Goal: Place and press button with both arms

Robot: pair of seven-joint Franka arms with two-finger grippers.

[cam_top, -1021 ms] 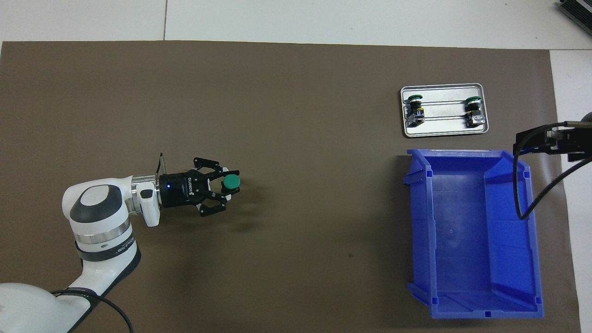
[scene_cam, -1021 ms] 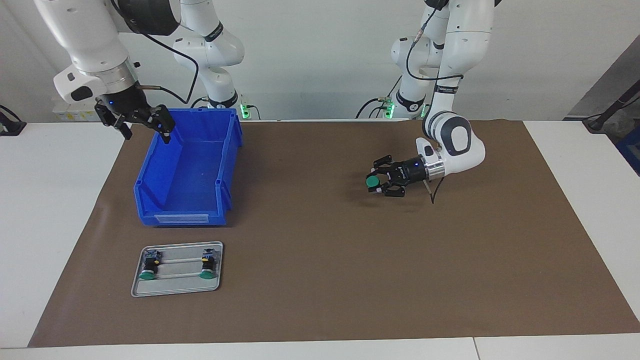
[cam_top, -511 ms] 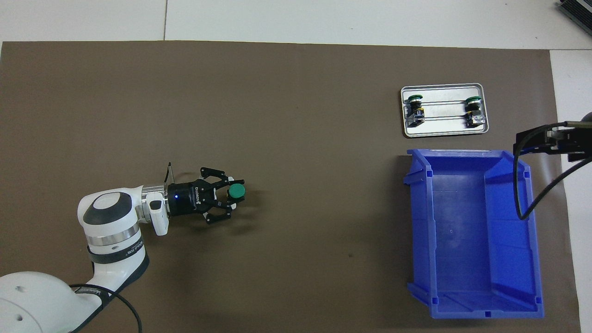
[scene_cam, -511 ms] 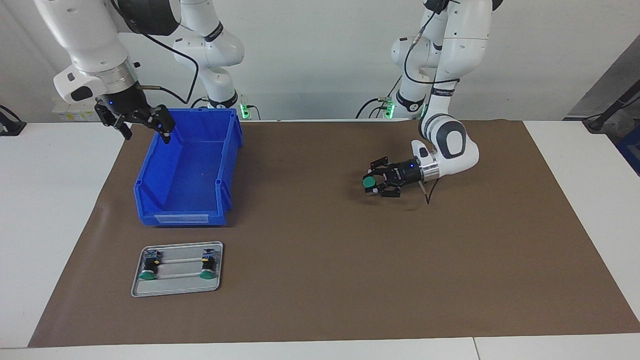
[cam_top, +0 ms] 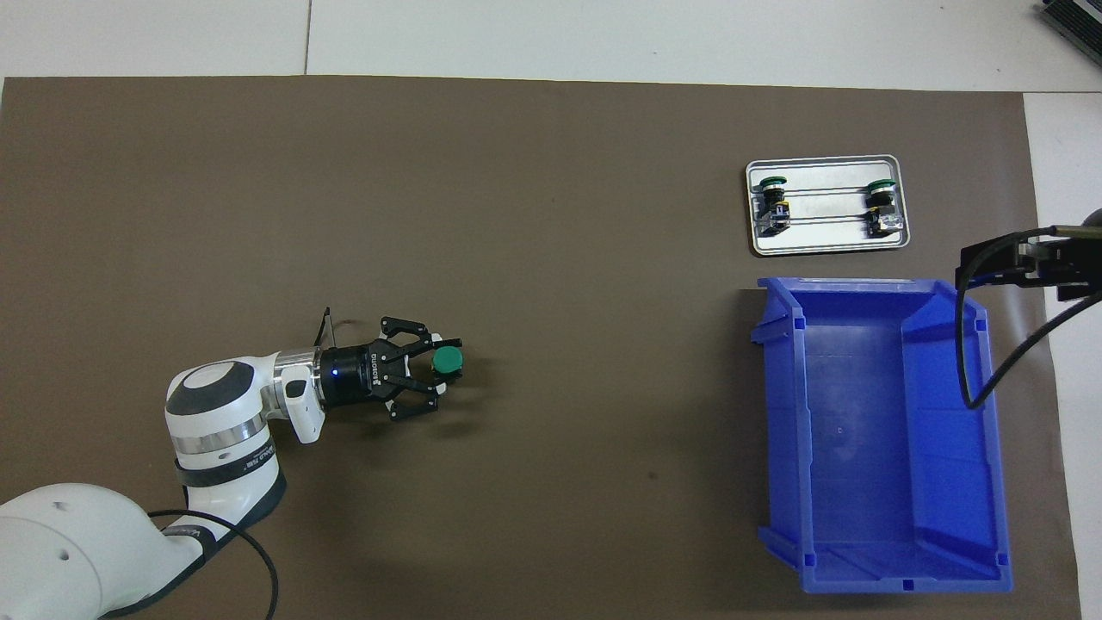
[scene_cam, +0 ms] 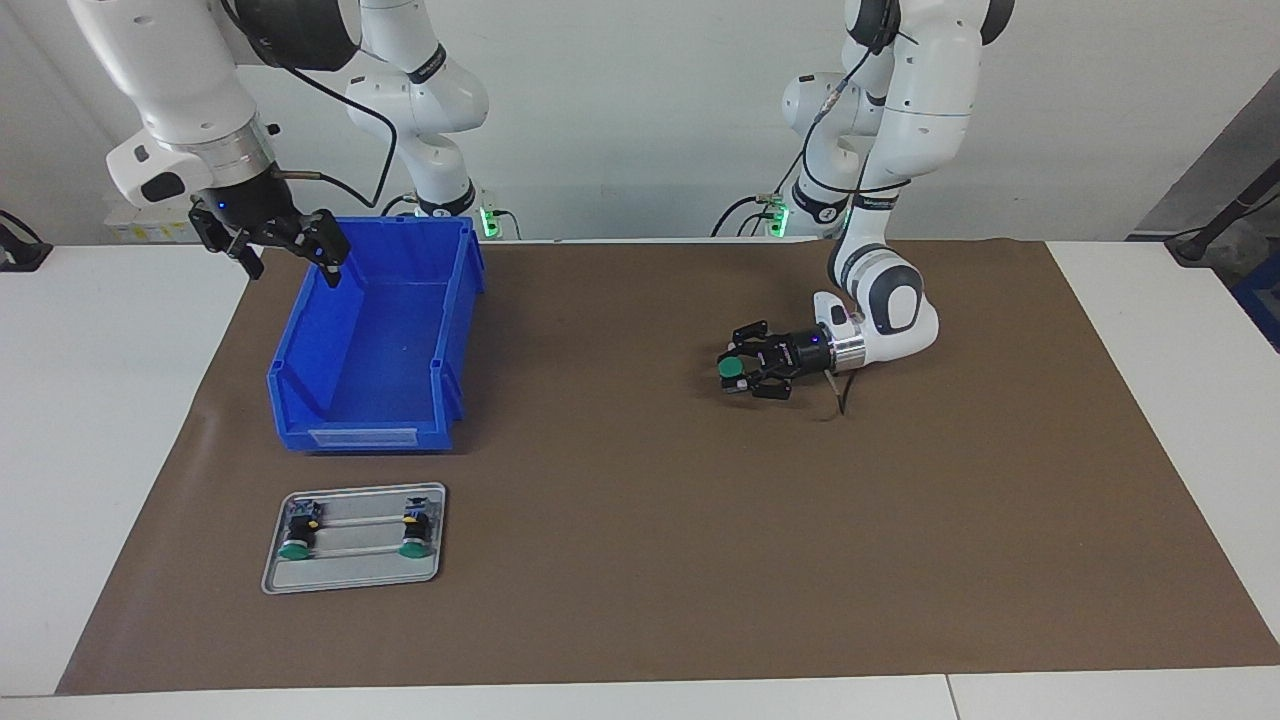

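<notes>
Lowered toward the brown mat [scene_cam: 640,560], the left gripper [scene_cam: 738,367] pinches the green-capped button [scene_cam: 732,369] well apart from the blue bin [scene_cam: 455,330], placement seemingly imminent, while the right gripper [scene_cam: 290,252] waits spread over the bin.

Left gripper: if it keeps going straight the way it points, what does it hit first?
Probably the blue bin. The left gripper, shut on the button, points level toward it over bare brown mat; height match unclear.

Tray [scene_cam: 352,578] lies beside bin [scene_cam: 300,400], farther from the robots.
</notes>
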